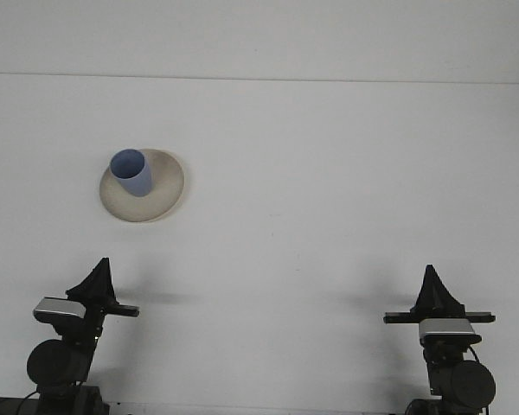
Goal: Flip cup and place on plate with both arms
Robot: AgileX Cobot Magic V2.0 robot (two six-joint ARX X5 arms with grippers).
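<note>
2 arms sit low at your near edge of the white table (329, 173), both well apart from the plate (166, 197). Your left gripper (98, 275) and right gripper (432, 285) each taper to a single dark point (fingers together). On the beige plate stands the blue cup (131, 172), mouth up, toward its left side.

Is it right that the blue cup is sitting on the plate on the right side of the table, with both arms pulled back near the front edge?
Not quite. The front view shows the blue cup on the plate on the left side of the table, not the right. The rest holds: both arms are back near the front edge.
</note>
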